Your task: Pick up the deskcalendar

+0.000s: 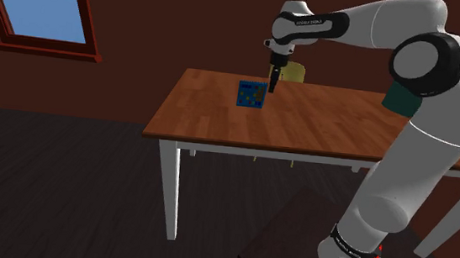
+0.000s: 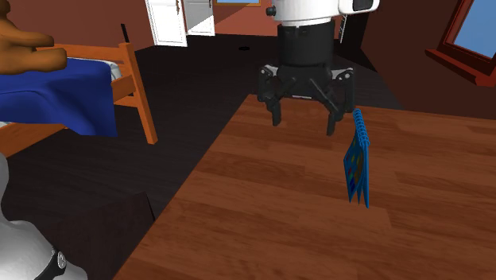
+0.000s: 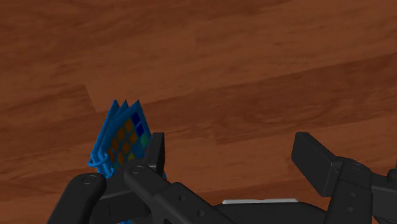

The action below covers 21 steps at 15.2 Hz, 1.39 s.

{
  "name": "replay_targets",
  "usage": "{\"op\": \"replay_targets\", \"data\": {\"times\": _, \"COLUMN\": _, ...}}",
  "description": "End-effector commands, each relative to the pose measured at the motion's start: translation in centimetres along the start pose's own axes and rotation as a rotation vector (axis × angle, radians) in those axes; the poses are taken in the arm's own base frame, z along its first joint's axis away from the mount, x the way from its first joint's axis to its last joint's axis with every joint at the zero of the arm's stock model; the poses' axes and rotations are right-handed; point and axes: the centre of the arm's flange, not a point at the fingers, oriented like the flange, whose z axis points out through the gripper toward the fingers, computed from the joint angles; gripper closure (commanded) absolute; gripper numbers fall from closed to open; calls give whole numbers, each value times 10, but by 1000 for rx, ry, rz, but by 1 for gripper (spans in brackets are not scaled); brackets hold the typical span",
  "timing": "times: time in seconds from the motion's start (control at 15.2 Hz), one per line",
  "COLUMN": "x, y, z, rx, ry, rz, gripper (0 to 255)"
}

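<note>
The desk calendar (image 1: 251, 94) is a small blue stand-up card with a coloured grid, upright on the brown wooden table (image 1: 321, 123). My black gripper (image 1: 272, 83) hangs just beside it, toward the shoulder view's right. In the second exterior view the gripper (image 2: 305, 119) is open above the tabletop, and the calendar (image 2: 359, 159) stands outside its right finger (image 2: 334, 119), close to it. The wrist view shows the calendar (image 3: 121, 137) on the outer side of one finger (image 3: 153, 153), not in the gap of the gripper (image 3: 232, 156). Nothing lies between the fingers.
A yellowish chair back (image 1: 293, 72) rises behind the table's far edge. The table edge (image 2: 187, 187) drops to a dark floor. A wooden bed with a blue blanket (image 2: 60, 95) stands beyond it, and a white door (image 2: 179, 20) farther off.
</note>
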Motion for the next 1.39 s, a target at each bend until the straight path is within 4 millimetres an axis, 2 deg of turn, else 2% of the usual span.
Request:
{"op": "replay_targets", "data": {"times": 0.0, "x": 15, "y": 18, "z": 0, "rx": -7, "ry": 6, "rz": -51, "gripper": 0}}
{"op": "replay_targets", "data": {"times": 0.53, "x": 80, "y": 85, "z": 9, "rx": -33, "ry": 29, "rz": -226, "gripper": 0}}
{"op": "replay_targets", "data": {"times": 0.99, "x": 79, "y": 81, "z": 46, "rx": -33, "ry": 29, "rz": -226, "gripper": 0}}
{"op": "replay_targets", "data": {"times": 1.12, "x": 79, "y": 81, "z": 49, "rx": -33, "ry": 29, "rz": -226, "gripper": 0}}
{"op": "replay_targets", "data": {"times": 1.19, "x": 79, "y": 81, "z": 49, "rx": -32, "ry": 29, "rz": -226, "gripper": 255}}
{"op": "replay_targets", "data": {"times": 1.32, "x": 79, "y": 81, "z": 49, "rx": -32, "ry": 29, "rz": -226, "gripper": 255}}
